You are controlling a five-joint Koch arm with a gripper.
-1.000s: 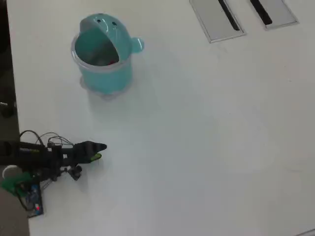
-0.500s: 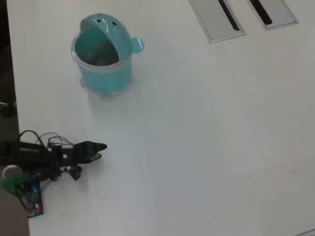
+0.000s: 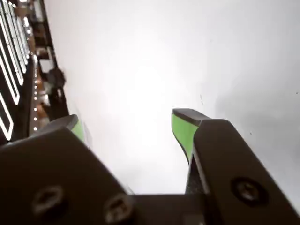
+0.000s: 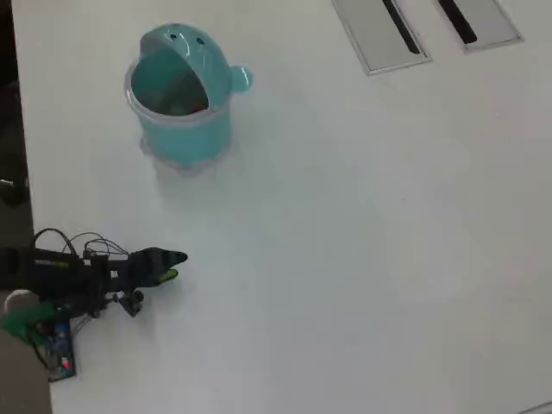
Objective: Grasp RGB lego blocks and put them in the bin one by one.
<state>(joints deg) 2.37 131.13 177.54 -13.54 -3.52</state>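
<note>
In the overhead view the teal bin [image 4: 185,129] stands upright at the upper left of the white table, its domed lid tipped back and its mouth open. A dim shape lies inside it; I cannot tell what it is. No lego blocks show on the table in either view. My gripper [image 4: 176,266] rests low at the left side, well below the bin and pointing right. In the wrist view the gripper [image 3: 127,119] is open: its green-padded fingers [image 3: 183,131] stand wide apart with only bare white table between them.
Two flat grey panels with black strips [image 4: 379,34] lie at the top right. The arm's base with wires and a small circuit board [image 4: 52,345] sits at the table's dark left edge [image 4: 10,172].
</note>
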